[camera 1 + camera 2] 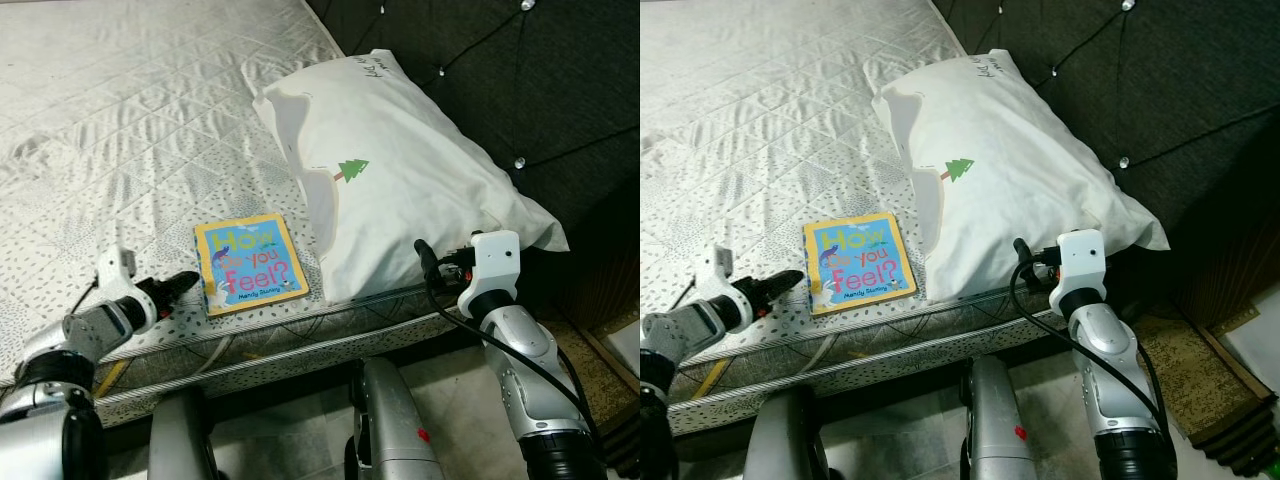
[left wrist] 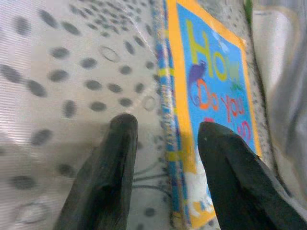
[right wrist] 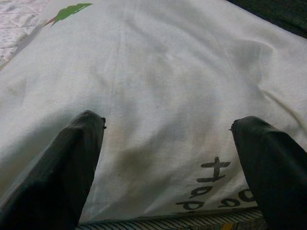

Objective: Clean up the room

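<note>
While jaws gape: book (image 1: 250, 265) flat, spine toward left gripper (image 2: 163, 143), long axis up-bed.

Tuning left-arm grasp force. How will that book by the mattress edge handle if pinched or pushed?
The book looks thin and lies flat, so probably light, somewhat bendy, hard to get fingers under. Its cover looks glossy in the left wrist view, so pads may slip. The left gripper, open, straddles its spine edge; a push likely slides it across the mattress toward the pillow.
</note>
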Robot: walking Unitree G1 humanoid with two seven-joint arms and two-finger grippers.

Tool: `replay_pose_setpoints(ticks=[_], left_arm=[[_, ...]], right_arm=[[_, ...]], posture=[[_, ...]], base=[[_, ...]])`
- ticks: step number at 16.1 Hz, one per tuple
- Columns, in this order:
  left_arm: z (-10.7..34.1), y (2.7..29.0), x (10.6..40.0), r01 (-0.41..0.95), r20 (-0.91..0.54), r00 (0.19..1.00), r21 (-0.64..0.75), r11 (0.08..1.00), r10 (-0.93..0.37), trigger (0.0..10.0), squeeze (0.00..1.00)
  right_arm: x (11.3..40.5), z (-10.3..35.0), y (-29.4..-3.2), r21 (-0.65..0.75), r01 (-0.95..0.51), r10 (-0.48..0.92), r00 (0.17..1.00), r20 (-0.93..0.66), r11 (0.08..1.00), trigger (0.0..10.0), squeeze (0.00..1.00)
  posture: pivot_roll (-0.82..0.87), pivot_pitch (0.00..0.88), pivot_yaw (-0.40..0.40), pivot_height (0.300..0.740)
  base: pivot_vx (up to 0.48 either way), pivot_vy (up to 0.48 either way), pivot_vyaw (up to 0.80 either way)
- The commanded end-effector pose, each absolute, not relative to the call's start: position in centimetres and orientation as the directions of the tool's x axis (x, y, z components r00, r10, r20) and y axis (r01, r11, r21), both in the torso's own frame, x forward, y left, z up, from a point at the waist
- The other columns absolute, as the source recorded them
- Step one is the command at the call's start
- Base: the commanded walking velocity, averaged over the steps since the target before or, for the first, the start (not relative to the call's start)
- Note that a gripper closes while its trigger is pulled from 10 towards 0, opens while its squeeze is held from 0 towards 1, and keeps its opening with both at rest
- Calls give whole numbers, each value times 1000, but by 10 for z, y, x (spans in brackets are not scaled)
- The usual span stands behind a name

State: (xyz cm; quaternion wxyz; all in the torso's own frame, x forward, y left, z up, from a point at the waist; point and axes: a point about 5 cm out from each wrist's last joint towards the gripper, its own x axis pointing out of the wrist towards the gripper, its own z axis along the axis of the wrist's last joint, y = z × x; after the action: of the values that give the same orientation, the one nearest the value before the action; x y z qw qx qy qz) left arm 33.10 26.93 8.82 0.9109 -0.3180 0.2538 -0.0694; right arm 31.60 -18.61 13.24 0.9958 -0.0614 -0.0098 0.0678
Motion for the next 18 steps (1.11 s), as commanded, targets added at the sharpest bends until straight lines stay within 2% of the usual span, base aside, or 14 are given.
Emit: replay_pose_setpoints(ticks=[1, 3, 4, 5, 6, 7, 10, 12, 15, 18], left_arm=[[89, 277, 330, -63, -436, 864, -591, 804, -253, 10000, 1000], [89, 283, 331, -98, -455, 868, -553, 827, -201, 10000, 1000], [91, 281, 334, -97, -450, 874, -528, 844, -182, 10000, 690], [93, 278, 338, -87, -444, 881, -491, 867, -163, 10000, 686], [94, 276, 340, -88, -435, 890, -464, 881, -140, 10000, 788], [96, 271, 344, -87, -412, 904, -436, 896, -113, 10000, 1000], [97, 264, 343, -92, -378, 923, -388, 917, -67, 10000, 1000], [99, 251, 342, -32, -339, 937, -325, 945, -84, 10000, 1000], [100, 200, 331, 202, -288, 913, -298, 933, -290, 10000, 1000], [94, 164, 316, 315, -296, 868, -290, 904, -398, 10000, 1000]], right_arm=[[316, 131, -191, -133, -124, 125, 992, 1, 983, 10000, 0], [316, 131, -191, -132, -124, 125, 992, 1, 983, 10000, 0], [316, 131, -191, -131, -124, 125, 992, 1, 984, 10000, 0], [316, 131, -191, -130, -123, 125, 992, 3, 984, 10000, 0], [316, 131, -190, -128, -123, 124, 992, 3, 984, 10000, 0], [316, 130, -189, -124, -124, 125, 992, 4, 984, 10000, 0], [317, 129, -186, -115, -127, 128, 992, 5, 985, 10000, 0], [317, 128, -183, -109, -131, 132, 991, 4, 985, 10000, 0], [320, 128, -179, -99, -138, 140, 990, 8, 985, 10000, 0], [320, 127, -177, -92, -141, 142, 990, 10, 986, 10000, 0]], posture=[[-154, 135, -80, 521], [-153, 135, -79, 521], [-151, 134, -77, 521], [-151, 134, -77, 521], [-146, 131, -73, 521], [-138, 129, -70, 521], [-126, 128, -67, 521], [-112, 126, -66, 521], [-102, 122, -65, 521], [-90, 122, -59, 521]], base=[[0, 0, 0], [0, 0, 0], [0, 0, 0], [0, 0, 0], [0, 0, 0], [0, 0, 0], [0, 0, 0], [0, 0, 0], [0, 0, 0], [0, 0, 0]])
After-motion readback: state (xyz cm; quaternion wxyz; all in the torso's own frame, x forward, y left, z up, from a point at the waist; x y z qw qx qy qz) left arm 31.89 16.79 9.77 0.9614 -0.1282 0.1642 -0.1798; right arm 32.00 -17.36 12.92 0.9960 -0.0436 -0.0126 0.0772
